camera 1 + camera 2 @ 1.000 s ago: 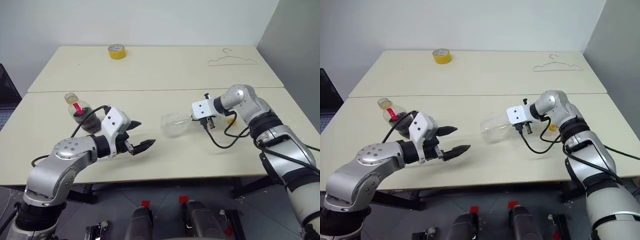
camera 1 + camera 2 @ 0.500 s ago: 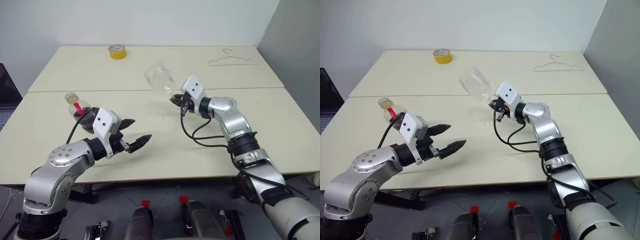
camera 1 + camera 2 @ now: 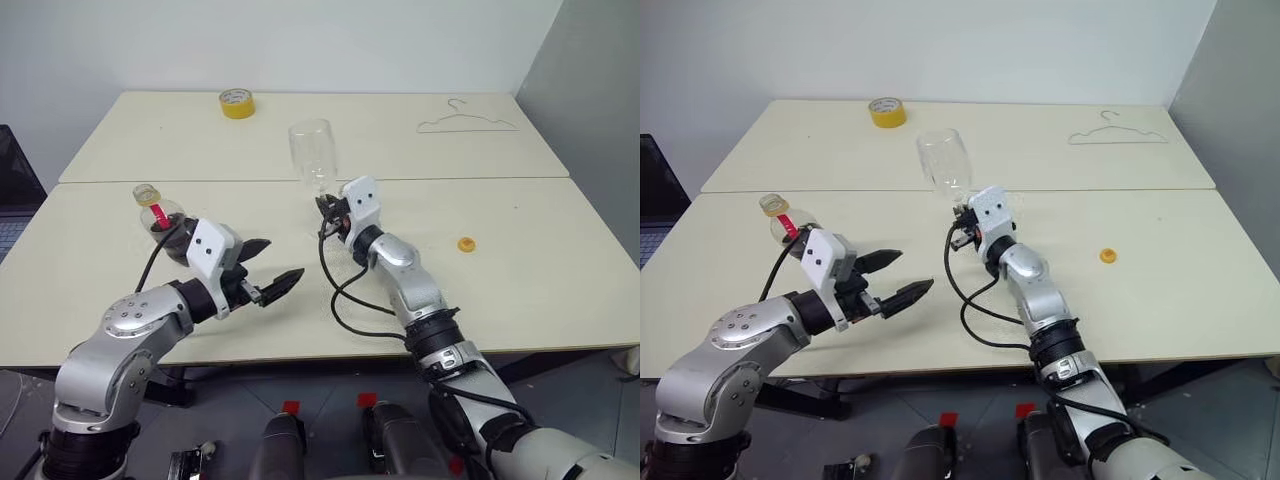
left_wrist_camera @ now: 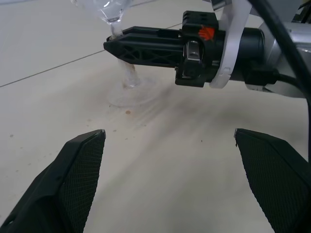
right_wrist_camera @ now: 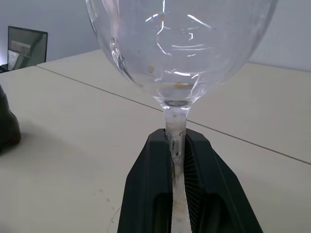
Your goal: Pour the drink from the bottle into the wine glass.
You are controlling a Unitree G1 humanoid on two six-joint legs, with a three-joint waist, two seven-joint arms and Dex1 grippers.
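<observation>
From the left eye view, the right claw (image 3: 326, 204) is pressed together on the stem of the wine glass (image 3: 312, 152), which stands upright near the middle of the bench (image 3: 520, 270) with its bowl clear and without liquid in it. The left claw (image 3: 272, 268) is spread wide and holds nothing; it hangs over the bench's left part, pointing toward the glass but well apart from it. Just behind that arm's wrist stands the bottle (image 3: 160, 215) — the dark drink (image 3: 172, 236) in its lower body, a red strip at the neck, its mouth uncapped. A small yellow cap (image 3: 465, 244) lies on the bench to the right, well away from everything else. At the far side sit a yellow tape roll (image 3: 235, 102) and a wire hanger (image 3: 467, 118).

From the left wrist view, the two black fingers (image 4: 73, 174) stand far apart over bare bench. Ahead of them the right claw (image 4: 114, 43) lies level, pinching the glass stem above its round foot (image 4: 130, 95), which rests on the bench surface.

From the right wrist view, the fingers (image 5: 150, 189) close tight on the stem — the rounded bowl (image 5: 180, 43) rises directly above them, clear, with a few specks inside.
</observation>
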